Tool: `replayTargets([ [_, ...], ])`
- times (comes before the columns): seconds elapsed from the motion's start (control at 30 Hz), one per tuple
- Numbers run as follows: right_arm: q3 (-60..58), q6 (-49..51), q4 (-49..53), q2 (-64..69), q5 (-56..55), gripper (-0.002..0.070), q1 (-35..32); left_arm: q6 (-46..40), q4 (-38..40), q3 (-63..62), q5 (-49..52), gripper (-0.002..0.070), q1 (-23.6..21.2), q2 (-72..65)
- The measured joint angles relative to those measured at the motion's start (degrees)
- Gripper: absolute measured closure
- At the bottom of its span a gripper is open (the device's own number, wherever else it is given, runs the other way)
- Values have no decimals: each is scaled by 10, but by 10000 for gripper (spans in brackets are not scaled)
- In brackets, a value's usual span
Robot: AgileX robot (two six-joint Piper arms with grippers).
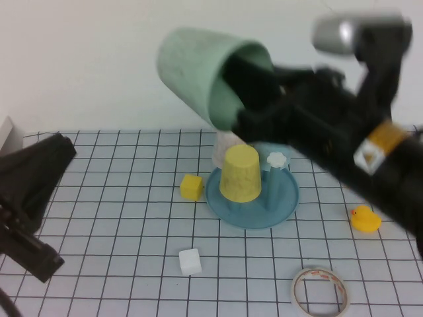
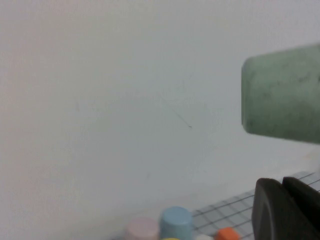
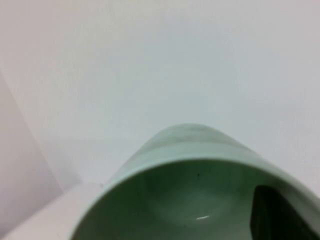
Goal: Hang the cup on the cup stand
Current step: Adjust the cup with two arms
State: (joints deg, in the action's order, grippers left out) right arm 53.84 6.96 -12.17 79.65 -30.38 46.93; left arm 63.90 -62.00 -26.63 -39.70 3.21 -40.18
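The pickup is done: the cup (image 1: 198, 69) is off the desk (image 1: 119, 218) and held high in the air by the right gripper (image 1: 254, 79), whose jaws pinch the cup's rim, one finger reaching inside the mouth, as the right wrist view also shows with a dark finger (image 3: 280, 215) against the inner wall. The cup lies tilted nearly on its side, base pointing up and to the left, mouth facing the arm, so it is not yet turned mouth-down. It hangs above and somewhat to the left of the stand (image 1: 228, 201), well clear of it. The stand sits on the middle of the desk with a yellow cup (image 1: 239, 173) already upended over one peg; beside it on the right a free peg with a white flower tip (image 1: 277, 160) stands bare, and a pale cup seems to sit on a far peg behind the yellow one. What is left, as I judge it, is the main part: rotate the cup mouth-down, bring it over a free peg, lower it on and let go. The left gripper (image 1: 30, 247) is moving at the near left, high over the desk, jaws pressed together and holding nothing.
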Motion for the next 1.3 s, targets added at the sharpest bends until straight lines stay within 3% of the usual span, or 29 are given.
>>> replayTargets([
  [0.13,-96,73,26,0,-132,653,1,188,-34,0,-2,676,0,0],
  [0.33,-164,90,54,1,-225,653,2,283,-53,0,43,673,0,-2],
  [0.4,-165,91,78,7,-238,653,2,350,-53,0,55,640,0,-12],
  [0.47,-165,91,138,28,-274,653,2,475,-53,0,42,533,0,-36],
  [0.67,-165,65,175,80,-343,653,2,706,-53,0,-79,187,0,-99],
  [0.77,-165,50,174,114,-345,653,2,785,-51,0,-142,95,0,-130],
  [1.3,-99,-16,202,160,-346,653,2,819,-38,0,-140,74,0,-147],
])
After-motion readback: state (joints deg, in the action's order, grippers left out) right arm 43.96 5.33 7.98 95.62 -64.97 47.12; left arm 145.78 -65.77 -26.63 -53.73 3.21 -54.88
